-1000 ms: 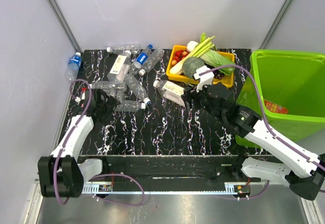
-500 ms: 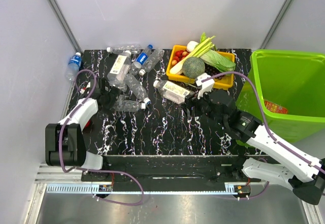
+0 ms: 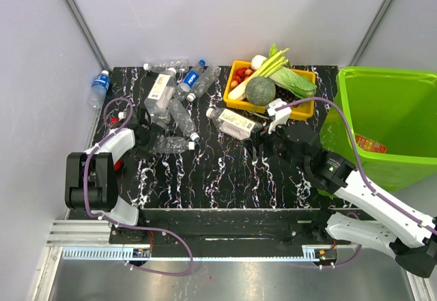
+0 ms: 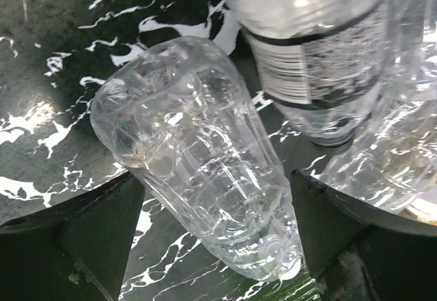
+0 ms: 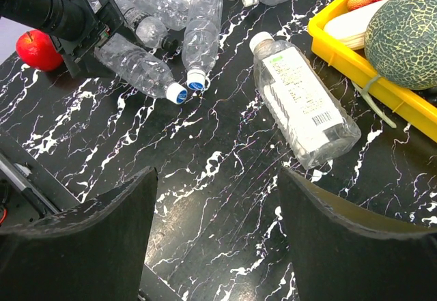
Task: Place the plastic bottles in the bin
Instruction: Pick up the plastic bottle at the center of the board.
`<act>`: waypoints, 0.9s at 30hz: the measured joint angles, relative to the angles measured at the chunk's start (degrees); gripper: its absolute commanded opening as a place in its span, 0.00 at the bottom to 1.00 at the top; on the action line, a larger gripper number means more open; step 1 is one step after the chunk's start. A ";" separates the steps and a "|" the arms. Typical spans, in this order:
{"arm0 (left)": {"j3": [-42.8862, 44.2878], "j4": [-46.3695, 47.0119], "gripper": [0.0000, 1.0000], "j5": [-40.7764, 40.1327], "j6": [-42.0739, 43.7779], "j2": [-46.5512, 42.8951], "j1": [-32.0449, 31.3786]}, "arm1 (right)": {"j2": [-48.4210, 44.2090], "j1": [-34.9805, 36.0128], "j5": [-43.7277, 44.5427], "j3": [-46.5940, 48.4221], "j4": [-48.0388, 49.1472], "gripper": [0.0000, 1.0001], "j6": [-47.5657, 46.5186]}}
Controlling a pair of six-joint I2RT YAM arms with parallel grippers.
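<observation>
Several clear plastic bottles (image 3: pixel 171 93) lie in a heap at the table's far left. My left gripper (image 4: pixel 218 226) is open and straddles the base end of one clear bottle (image 4: pixel 198 171) lying on the table, a finger on each side. In the top view that gripper (image 3: pixel 145 134) is at the heap's near edge. A white-labelled bottle (image 3: pixel 232 122) lies alone mid-table. My right gripper (image 5: pixel 215 233) hangs open over bare table just near of this bottle (image 5: pixel 300 106), holding nothing. The lime-green bin (image 3: pixel 339 110) stands at the right, off the table's edge.
A yellow tray (image 3: pixel 304 108) with a melon (image 3: pixel 260 90) and greens sits at the back, right of the lone bottle. A red apple (image 5: pixel 37 50) lies by the left arm. One blue-labelled bottle (image 3: pixel 99 86) rests beyond the table's left edge. Something orange (image 3: pixel 371 144) lies in the bin.
My left arm has swung in toward the bottle heap and its fingers now sit around a clear bottle, slightly narrower than before. My right gripper has drifted a little toward the near side.
</observation>
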 measured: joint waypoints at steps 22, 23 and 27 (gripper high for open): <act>-8.90 0.52 0.54 4.87 6.23 -14.45 -1.99 | 1.92 0.00 -2.78 0.00 0.09 0.76 5.92; -8.79 0.70 0.54 5.79 7.82 -15.63 -2.49 | 2.27 0.00 -2.99 0.00 0.13 0.76 6.56; -8.39 2.32 0.49 12.37 14.45 -18.32 -3.61 | 3.96 0.00 -4.00 0.02 1.11 0.76 9.31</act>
